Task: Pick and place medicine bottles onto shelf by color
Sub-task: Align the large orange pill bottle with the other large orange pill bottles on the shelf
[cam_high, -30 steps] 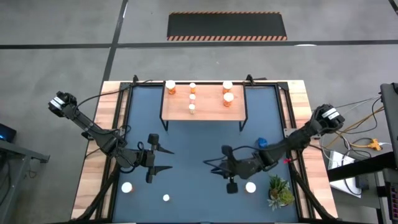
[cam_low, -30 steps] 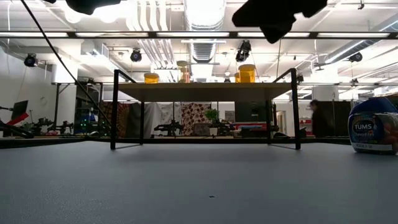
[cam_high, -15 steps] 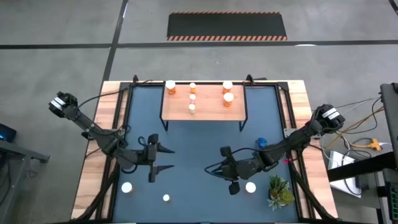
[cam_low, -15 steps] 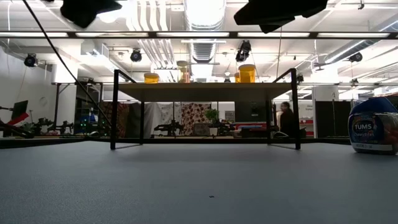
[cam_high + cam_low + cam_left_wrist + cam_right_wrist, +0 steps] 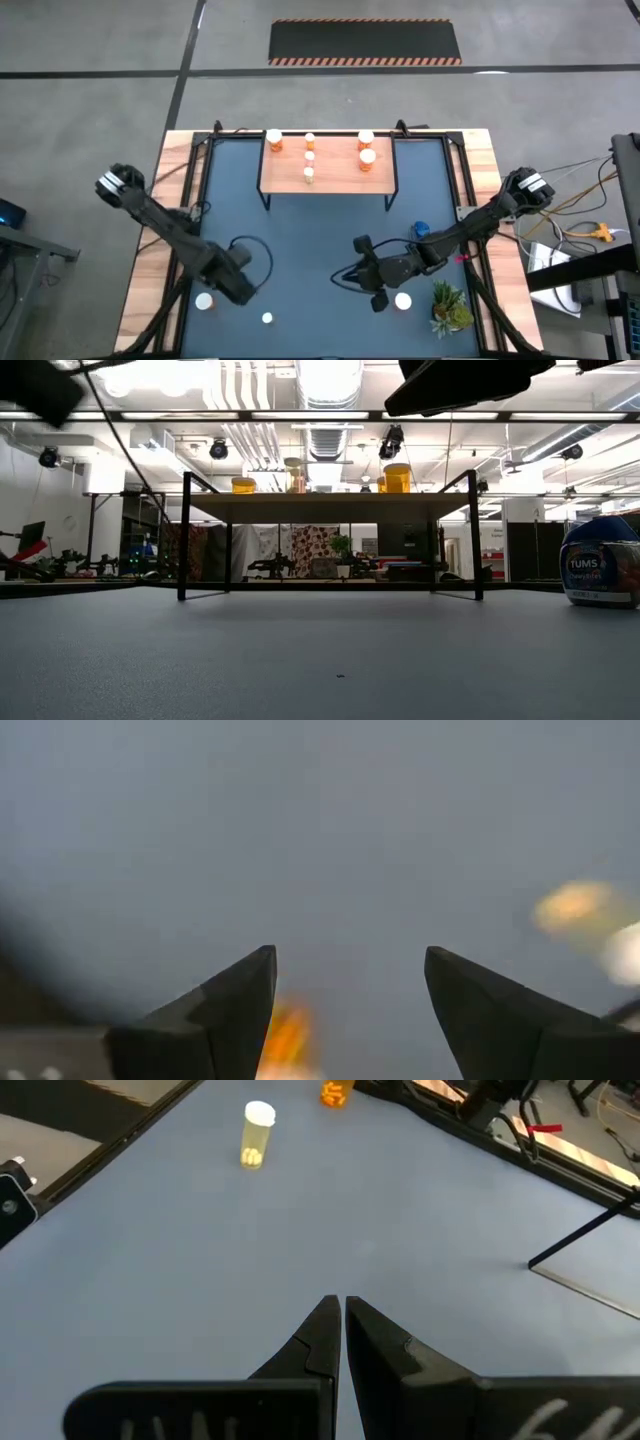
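Observation:
The shelf [image 5: 325, 168] stands at the far middle of the mat and carries several medicine bottles, orange [image 5: 274, 139] and pale [image 5: 309, 175]. A white-capped orange bottle [image 5: 204, 301] and a small pale one [image 5: 267, 318] stand on the mat at the near left. Another white-capped bottle [image 5: 403, 300] stands near right, and the blue bottle [image 5: 421, 229] stands farther right. My left gripper [image 5: 238, 287] points down, open, just right of the near-left orange bottle, which shows blurred low between its fingers [image 5: 285, 1040]. My right gripper [image 5: 346, 279] hovers shut above the mat's middle [image 5: 342, 1315].
A small green plant [image 5: 450, 306] stands at the near right corner. The blue bottle [image 5: 600, 563] shows at the right of the low view, with the shelf's black legs [image 5: 184, 540] beyond. Bare mat [image 5: 310, 240] lies between the shelf and both grippers.
My left gripper has tipped from level to pointing straight down and rolled about. It has sunk and gone toward the table's near edge, closer to the near-left orange bottle, staying open. My right gripper has rolled a little in place.

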### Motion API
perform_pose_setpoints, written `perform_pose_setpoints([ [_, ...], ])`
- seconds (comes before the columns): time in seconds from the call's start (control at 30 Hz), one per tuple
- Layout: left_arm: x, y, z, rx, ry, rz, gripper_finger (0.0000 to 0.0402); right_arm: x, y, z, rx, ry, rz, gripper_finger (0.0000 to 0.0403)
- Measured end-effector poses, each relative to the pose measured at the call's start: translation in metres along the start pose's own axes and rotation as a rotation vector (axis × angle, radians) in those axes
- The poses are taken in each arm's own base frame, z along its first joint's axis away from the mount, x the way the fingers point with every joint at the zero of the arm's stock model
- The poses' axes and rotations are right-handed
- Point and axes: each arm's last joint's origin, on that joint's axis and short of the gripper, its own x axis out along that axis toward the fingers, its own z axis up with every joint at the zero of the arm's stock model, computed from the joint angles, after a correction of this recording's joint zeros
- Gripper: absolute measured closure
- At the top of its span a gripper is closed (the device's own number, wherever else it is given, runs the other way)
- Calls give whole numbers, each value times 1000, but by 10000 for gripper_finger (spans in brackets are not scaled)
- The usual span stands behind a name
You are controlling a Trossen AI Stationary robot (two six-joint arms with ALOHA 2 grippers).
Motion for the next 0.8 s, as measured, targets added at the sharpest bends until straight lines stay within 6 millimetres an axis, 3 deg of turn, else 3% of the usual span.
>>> perform_pose_setpoints([
  [0.13, 0, -4, -24, -37, 127, 183, 163, 1, 1, -5, 3, 13, 2, 390],
  [0.47, 7, -1, -68, -148, 128, 177, 163, 1, 2, -13, 27, 25, 0, 390],
  [0.8, 16, 3, -74, -147, 29, 154, 162, 1, 2, -14, 62, 23, -2, 390],
])
